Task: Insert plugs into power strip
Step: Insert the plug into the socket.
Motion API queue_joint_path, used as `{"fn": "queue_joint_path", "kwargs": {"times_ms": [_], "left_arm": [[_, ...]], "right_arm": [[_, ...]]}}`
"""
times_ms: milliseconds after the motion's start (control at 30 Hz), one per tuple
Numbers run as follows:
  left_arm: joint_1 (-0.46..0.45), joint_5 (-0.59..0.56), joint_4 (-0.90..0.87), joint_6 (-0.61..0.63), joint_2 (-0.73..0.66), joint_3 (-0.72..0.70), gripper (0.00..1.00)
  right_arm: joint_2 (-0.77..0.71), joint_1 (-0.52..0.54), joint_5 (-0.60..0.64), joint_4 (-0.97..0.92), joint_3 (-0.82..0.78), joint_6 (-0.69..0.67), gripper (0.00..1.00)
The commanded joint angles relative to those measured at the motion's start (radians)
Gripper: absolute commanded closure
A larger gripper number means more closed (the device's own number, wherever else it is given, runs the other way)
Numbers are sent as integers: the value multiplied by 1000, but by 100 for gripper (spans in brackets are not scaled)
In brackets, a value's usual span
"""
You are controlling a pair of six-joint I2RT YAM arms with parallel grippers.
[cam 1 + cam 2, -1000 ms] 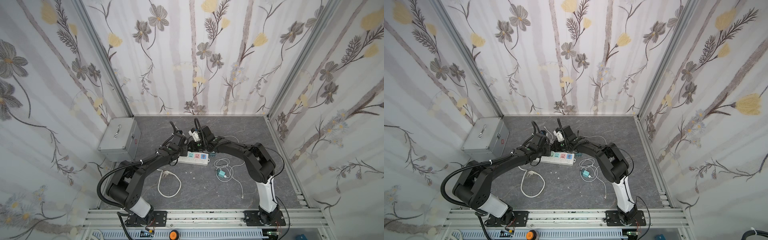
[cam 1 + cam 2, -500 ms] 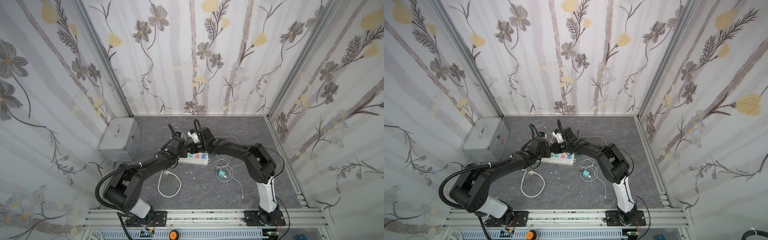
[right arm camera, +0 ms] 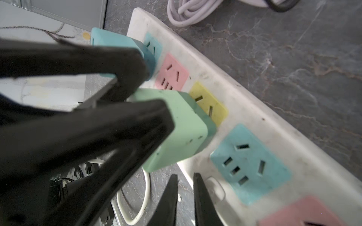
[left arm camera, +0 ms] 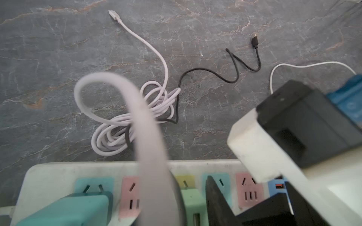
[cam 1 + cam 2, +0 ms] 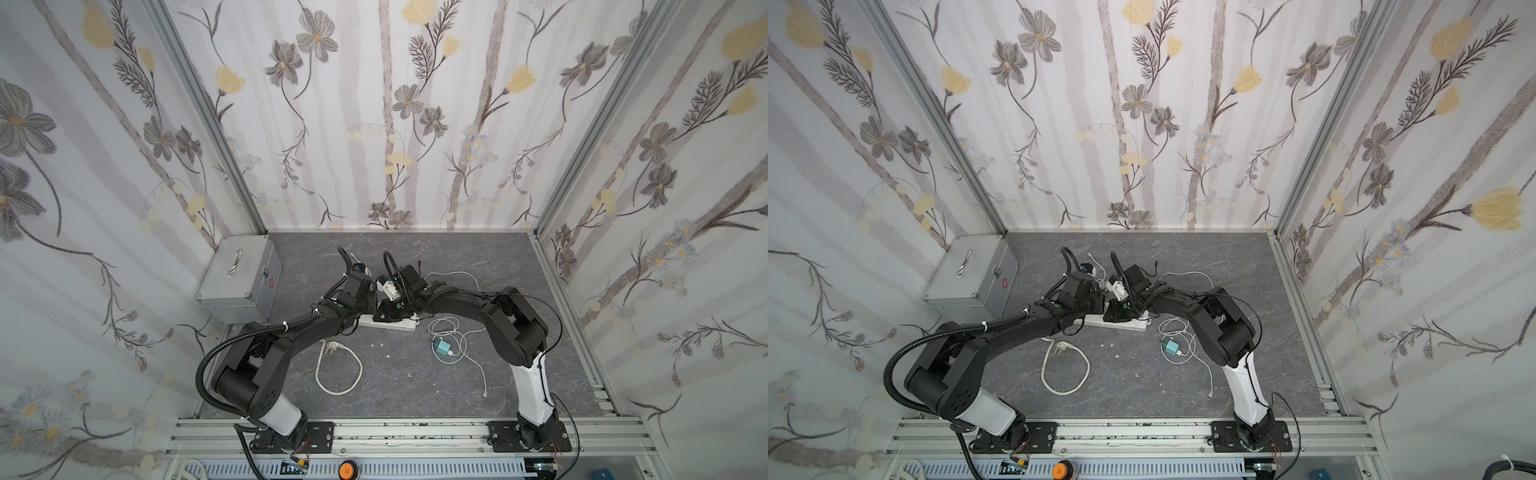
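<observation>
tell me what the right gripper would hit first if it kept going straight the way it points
Probably the power strip: its white rim lies just ahead of the right gripper, beside the mint plug; depth is unclear.

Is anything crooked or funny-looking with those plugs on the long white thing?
No. The mint green plug sits straight in the yellow socket of the power strip, no metal prong showing, so it looks pushed in.
</observation>
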Motion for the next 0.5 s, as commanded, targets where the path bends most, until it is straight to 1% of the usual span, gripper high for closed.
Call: {"fn": "queue_joint_path", "kwargs": {"times_ms": [0,167,233,267,300,367,433,467], "left_arm": [[-2,61,-238,-6,-16,1,58],[-2,95,-290,-4,-99,32,41],[-2,91,-306,-6,-139,31,29],[-2,77,-315,-9,-160,27,22],[0,62,-324,-10,-178,25,16],[0,45,-347,0,-207,23,9],[2,41,-363,11,-232,24,1],[3,43,-363,19,-243,19,0]], "right_arm": [[-26,-2,28,16,-18,-22,77],[-106,-12,48,27,-63,-61,71],[-150,-21,55,28,-93,-75,65],[-176,-27,65,27,-110,-84,62],[-201,-34,74,20,-128,-92,58],[-247,-52,100,-8,-153,-106,53],[-292,-74,152,-32,-185,-109,49],[-315,-85,187,-40,-201,-109,48]]}}
